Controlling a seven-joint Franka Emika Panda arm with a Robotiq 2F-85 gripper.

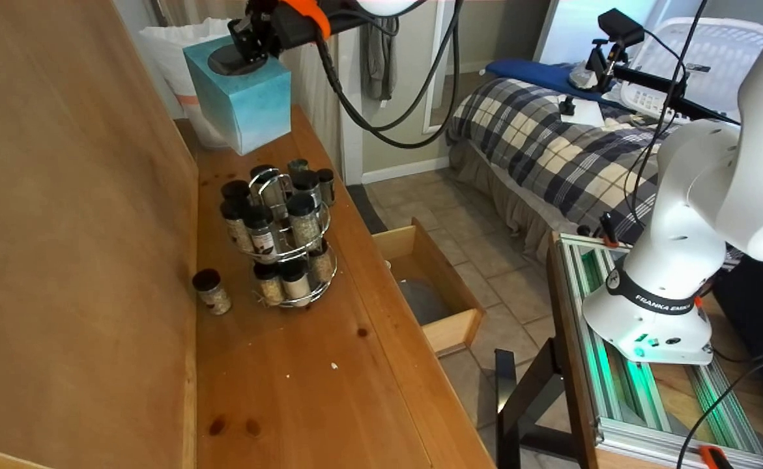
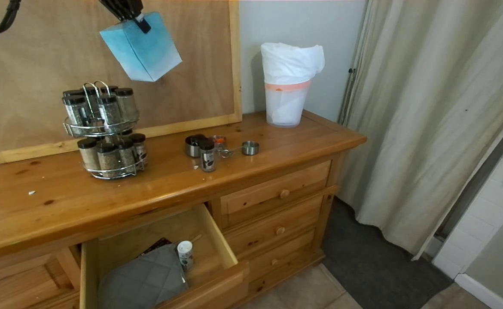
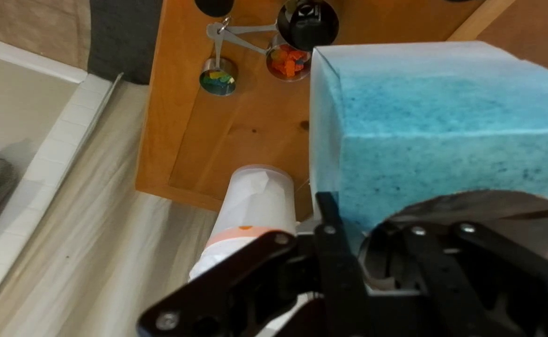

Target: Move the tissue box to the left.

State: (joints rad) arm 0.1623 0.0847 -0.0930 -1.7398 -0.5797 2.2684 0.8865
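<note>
The teal-blue tissue box (image 1: 257, 104) hangs tilted in the air above the wooden dresser top (image 2: 165, 180). It also shows in an exterior view (image 2: 144, 49), higher than the spice rack. In the wrist view the box (image 3: 442, 107) fills the right side. My gripper (image 3: 360, 224) is shut on the box's top edge at one side. One finger lies against the outside wall; the other reaches into the dark oval opening, its tip hidden inside. The gripper (image 1: 245, 52) is cut off by the top edge in both exterior views.
A spice rack (image 2: 105, 124) of dark-lidded jars stands on the dresser, with a loose jar (image 1: 212, 292). Measuring cups (image 2: 250, 148) and a small jar (image 2: 207, 156) lie near a white-bagged bin (image 2: 288, 103). A wooden panel (image 1: 75, 228) backs the dresser. A drawer (image 2: 161, 266) is open.
</note>
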